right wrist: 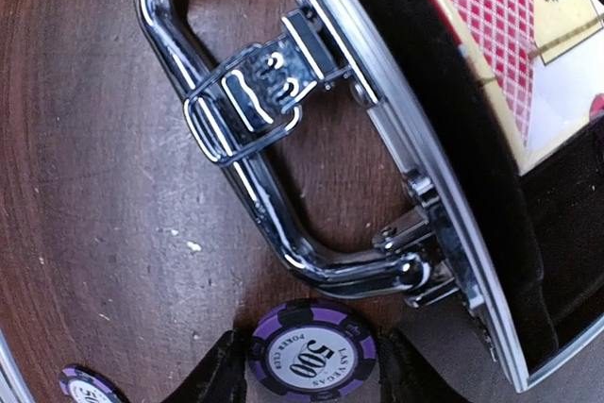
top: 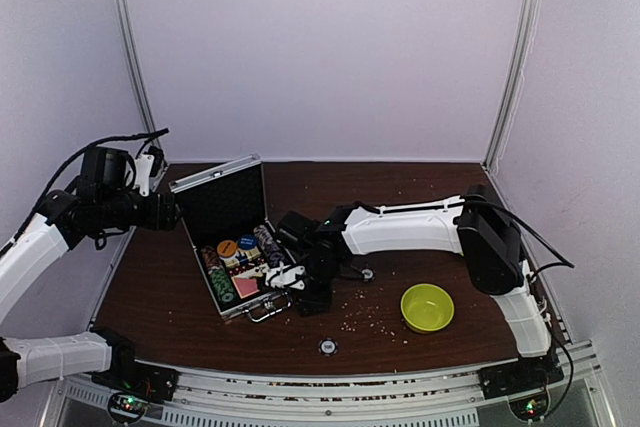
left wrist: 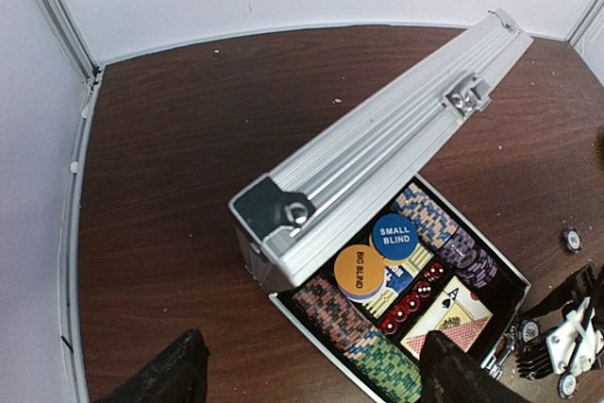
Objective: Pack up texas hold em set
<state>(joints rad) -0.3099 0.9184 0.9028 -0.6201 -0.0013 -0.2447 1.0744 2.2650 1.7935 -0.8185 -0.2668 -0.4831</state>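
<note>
The right pincer [right wrist: 311, 370] clamps a purple striped poker chip [right wrist: 312, 347] just beside the chrome handle [right wrist: 330, 271] of the open silver aluminium case [left wrist: 377, 129]. Gripped by thin edges, it could slip or snag the handle. Only the right wrist view shows this grip clearly; the left pincer [left wrist: 311, 379] hangs empty, jaws apart, near the case.

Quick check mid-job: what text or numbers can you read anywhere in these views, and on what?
"SMALL BLIND": blue round button in the silver aluminium case.
"BIG BLIND": orange round button.
"500", "LAS VEGAS", "POKER CLUB": purple striped poker chip.
"A": ace playing card.
Second purple chip at the picture edge: cut off, unreadable.
</note>
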